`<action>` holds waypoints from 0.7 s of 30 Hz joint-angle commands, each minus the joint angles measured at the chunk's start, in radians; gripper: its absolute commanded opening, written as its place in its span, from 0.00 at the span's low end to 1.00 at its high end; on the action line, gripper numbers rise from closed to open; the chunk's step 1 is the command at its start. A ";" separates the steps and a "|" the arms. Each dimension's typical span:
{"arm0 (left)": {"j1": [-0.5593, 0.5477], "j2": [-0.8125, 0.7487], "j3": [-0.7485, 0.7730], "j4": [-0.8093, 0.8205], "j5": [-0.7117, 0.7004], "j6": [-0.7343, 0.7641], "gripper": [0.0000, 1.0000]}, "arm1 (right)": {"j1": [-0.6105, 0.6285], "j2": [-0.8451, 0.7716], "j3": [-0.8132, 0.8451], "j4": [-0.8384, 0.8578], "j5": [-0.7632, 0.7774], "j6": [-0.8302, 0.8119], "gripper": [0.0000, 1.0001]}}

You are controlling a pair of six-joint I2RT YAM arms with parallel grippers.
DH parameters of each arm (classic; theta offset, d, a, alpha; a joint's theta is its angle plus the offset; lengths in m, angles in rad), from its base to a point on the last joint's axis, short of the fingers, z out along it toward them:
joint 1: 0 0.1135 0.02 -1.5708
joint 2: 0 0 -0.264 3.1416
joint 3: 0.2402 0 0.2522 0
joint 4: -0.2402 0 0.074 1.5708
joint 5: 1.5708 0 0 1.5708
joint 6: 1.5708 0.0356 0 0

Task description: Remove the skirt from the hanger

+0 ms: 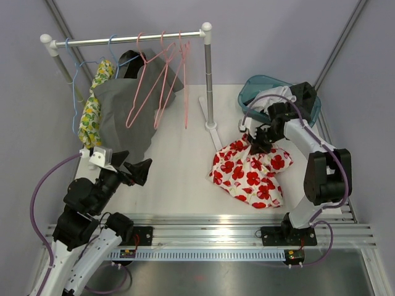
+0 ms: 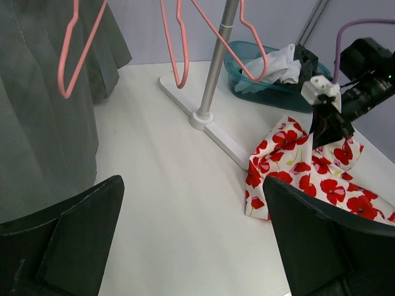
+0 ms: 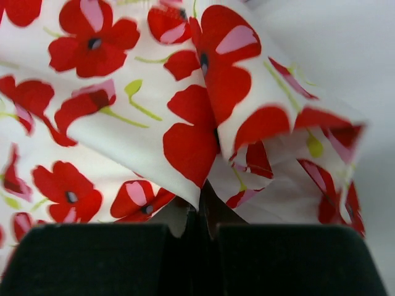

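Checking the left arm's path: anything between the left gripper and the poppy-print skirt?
Nothing but bare table between the left gripper and the skirt; the top view shows it.

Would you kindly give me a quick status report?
Left claw open, empty. Right claw shut on poppy-print skirt, lying on table. Grey garment hangs on rail. Nothing blocking.

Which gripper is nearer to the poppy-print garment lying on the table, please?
The right. The right gripper is shut on a fold of the poppy-print garment; the left gripper hangs open far across the table, beside the hanging grey garment.
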 commanded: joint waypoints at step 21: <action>0.003 -0.023 0.001 0.023 -0.021 -0.021 0.99 | -0.213 0.195 1.222 0.236 0.447 0.837 0.00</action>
